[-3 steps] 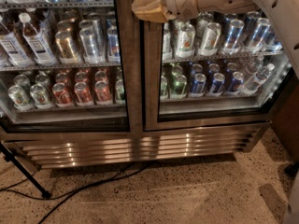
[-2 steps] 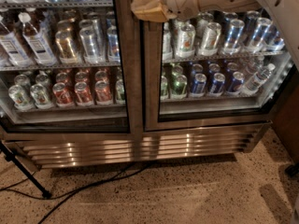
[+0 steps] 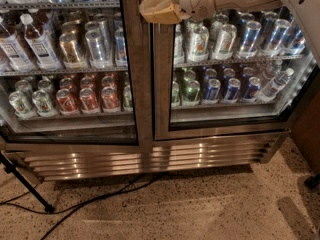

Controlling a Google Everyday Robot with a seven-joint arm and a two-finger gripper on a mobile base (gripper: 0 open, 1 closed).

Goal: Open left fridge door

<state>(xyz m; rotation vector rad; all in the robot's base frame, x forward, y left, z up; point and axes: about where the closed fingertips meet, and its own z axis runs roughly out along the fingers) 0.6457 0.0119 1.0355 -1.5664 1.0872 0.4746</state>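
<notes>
The gripper, its hold impossible to tell, could hook the right door behind it instead of the left fridge door just leftward.

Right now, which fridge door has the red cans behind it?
The left door: red cans stand on its lower shelf, while the right door shows green and blue ones there. The gripper sits up top, across the seam between them.
</notes>
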